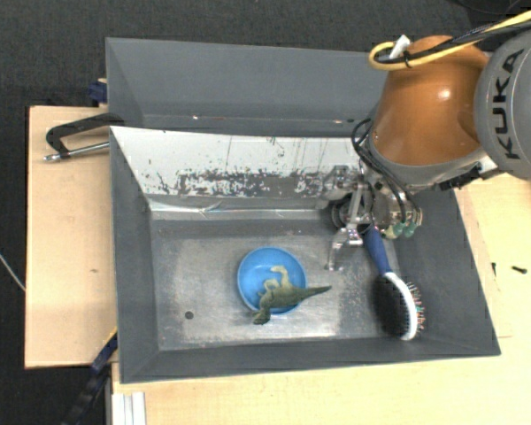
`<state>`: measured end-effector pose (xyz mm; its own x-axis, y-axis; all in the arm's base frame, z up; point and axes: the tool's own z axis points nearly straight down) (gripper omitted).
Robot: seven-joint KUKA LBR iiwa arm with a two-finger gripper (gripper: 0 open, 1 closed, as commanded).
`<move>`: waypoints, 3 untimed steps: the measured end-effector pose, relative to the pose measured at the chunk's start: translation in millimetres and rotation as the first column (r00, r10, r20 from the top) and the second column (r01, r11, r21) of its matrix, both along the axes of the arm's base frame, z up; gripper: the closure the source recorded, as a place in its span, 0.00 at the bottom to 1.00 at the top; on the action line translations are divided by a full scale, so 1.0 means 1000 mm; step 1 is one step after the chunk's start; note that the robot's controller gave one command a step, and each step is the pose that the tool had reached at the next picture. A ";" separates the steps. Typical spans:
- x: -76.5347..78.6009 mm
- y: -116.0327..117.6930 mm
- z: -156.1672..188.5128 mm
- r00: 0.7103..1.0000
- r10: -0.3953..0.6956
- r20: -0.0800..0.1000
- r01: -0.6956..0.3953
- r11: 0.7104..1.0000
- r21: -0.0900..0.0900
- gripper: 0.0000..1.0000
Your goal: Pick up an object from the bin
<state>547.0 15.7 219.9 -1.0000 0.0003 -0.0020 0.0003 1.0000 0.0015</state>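
Scuffed metal bin (159, 264), seemingly plastic bowl (257, 273).

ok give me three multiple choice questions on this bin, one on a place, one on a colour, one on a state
1. Where in the bin does the hairbrush lie?
A) left end
B) middle
C) right end, near the gripper

2. What colour is the bowl?
A) blue
B) red
C) yellow

3. How is the green toy dinosaur placed?
A) on bare floor, apart from the bowl
B) lying over the bowl's near rim
C) under the hairbrush

Answers:
1 C, its black head and blue handle lie at the view's right.
2 A, the bowl shows blue inside.
3 B, its body overlaps the bowl's lower edge.
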 end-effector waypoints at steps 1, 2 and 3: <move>-0.026 0.041 -0.147 0.947 0.321 0.005 -0.321 0.947 0.000 0.00; -0.026 0.041 -0.146 0.948 0.319 0.000 -0.319 0.948 0.000 1.00; -0.021 0.036 -0.002 0.847 0.532 0.011 -0.532 0.847 -0.006 1.00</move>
